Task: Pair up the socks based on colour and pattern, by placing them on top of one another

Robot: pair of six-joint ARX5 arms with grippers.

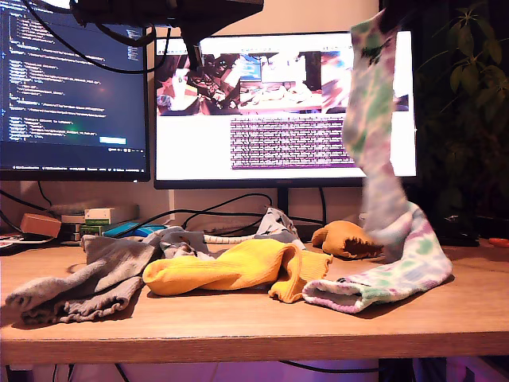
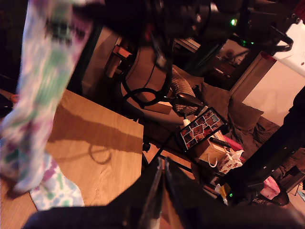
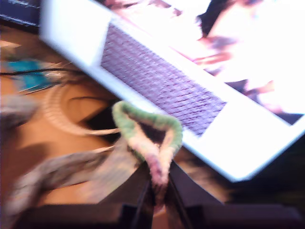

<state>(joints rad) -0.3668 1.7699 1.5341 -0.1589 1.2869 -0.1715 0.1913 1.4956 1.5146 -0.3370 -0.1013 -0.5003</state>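
Observation:
A pastel green-purple-white blotched sock hangs high at the exterior view's right. My second gripper is shut on its cuff. Its toe dangles just above a matching blotched sock lying on the desk. In the first wrist view both show, the hanging sock and the lying sock. My first gripper is shut with nothing visibly held, away from the socks. A yellow sock lies mid-desk, with a second mustard sock behind it. Left of them are a grey ribbed sock and a pale grey-blue sock.
Two monitors stand behind the socks, with cables and small boxes at their feet. A plant fills the exterior view's right. The desk's front edge runs close to the socks. A dark arm spans the top.

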